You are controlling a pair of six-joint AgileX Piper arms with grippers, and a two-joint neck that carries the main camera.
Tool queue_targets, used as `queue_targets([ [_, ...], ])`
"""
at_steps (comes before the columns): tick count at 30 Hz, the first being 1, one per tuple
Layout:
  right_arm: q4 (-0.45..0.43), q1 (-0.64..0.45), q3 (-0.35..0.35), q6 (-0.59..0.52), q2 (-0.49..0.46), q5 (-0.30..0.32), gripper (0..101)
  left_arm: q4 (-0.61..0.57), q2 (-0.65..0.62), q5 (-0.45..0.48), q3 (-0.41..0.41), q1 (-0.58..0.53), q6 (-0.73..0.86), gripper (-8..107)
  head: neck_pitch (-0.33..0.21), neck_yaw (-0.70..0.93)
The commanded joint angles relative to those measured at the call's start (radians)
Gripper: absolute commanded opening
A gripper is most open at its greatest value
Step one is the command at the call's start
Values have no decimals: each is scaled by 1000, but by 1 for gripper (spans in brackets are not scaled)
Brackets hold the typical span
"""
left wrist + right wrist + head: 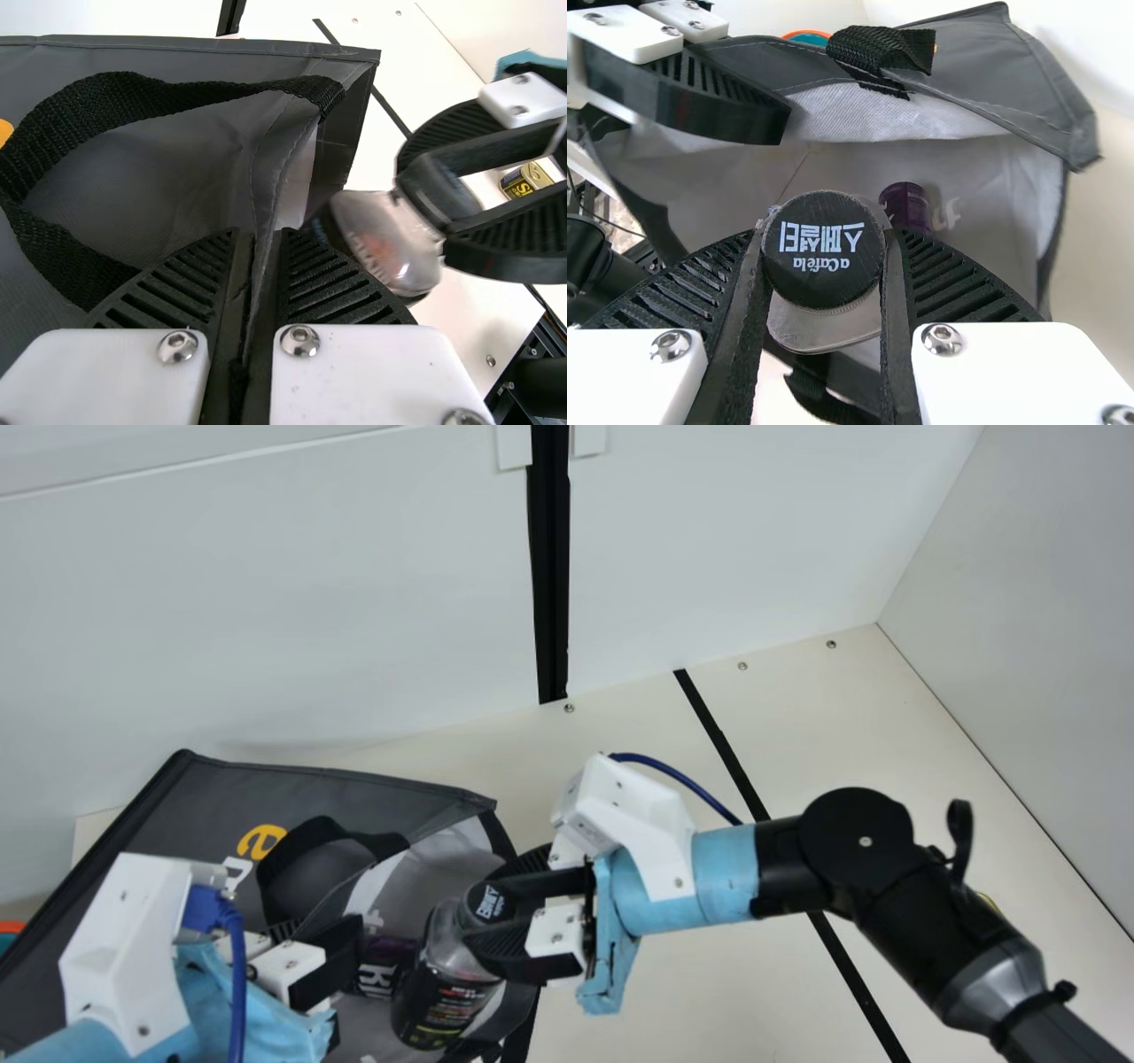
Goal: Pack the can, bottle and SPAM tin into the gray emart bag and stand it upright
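Main view: hold the bottle (447, 979) by its capped end in the right pincer (824, 248), with its long axis slanted, base-first, toward the mouth of the gray emart bag (168, 815). Closed on the bag's edge with the left pincer (259, 235), nearer the rim. Probably best to push inward along that axis, clearing the can (904, 205) inside. Leave the SPAM tin (524, 181), out on the worktop (886, 726), for later.
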Motion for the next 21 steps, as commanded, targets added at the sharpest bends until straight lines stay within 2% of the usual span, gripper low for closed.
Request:
queue_targets([
  [1, 2, 26, 0, -3, 13, -27, 0, 0, 0, 0, 0, 0, 0, -8, -23, -1],
  [21, 100, 217, -35, -52, 189, -231, 0, 0, 0, 0, 0, 0, 0, -8, -23, -1],
])
